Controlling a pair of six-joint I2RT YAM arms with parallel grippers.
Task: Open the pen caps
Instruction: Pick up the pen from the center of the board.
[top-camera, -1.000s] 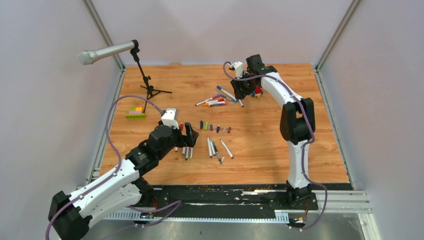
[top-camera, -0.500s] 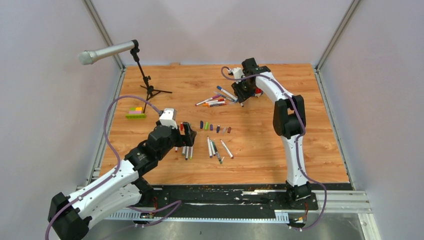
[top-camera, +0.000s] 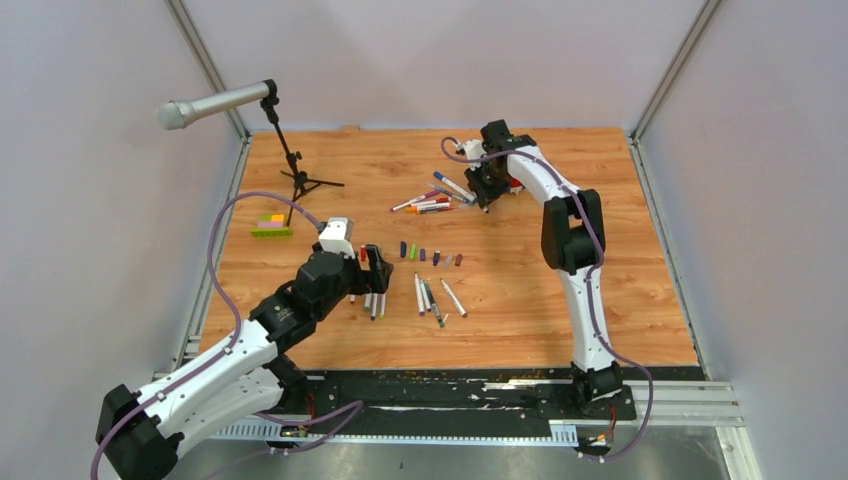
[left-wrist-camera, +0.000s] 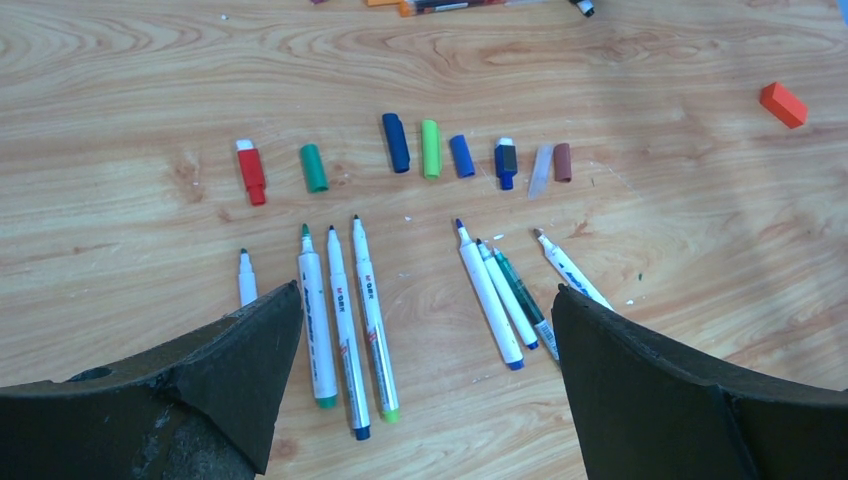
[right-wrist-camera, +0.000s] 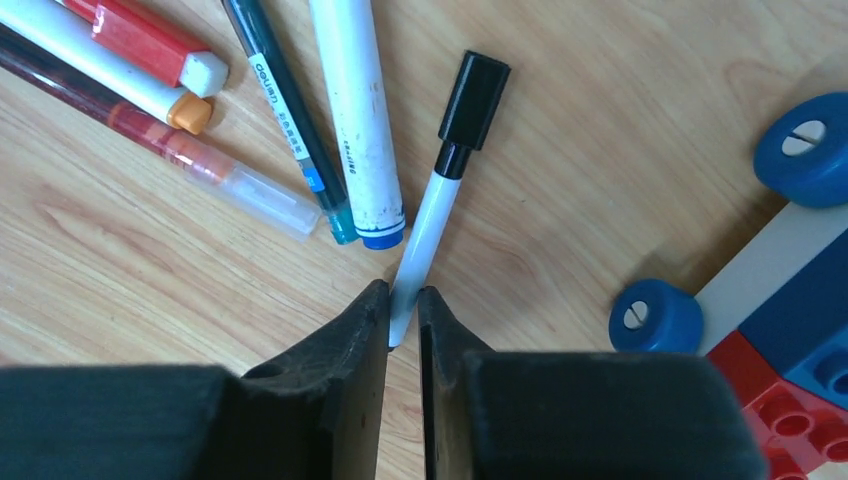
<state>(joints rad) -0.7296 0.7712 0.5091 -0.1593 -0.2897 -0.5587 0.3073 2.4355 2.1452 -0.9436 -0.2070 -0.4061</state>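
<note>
Teal pen marked "deli", black-capped pen pinched

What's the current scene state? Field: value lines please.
left gripper: open, above the uncapped pens
right gripper: shut on black-capped pen, cap on
loose caps: eight, in a row
uncapped pens: eight, two groups of four, beside the cap row
capped pile: next to right gripper
other: toy car, orange block
</note>
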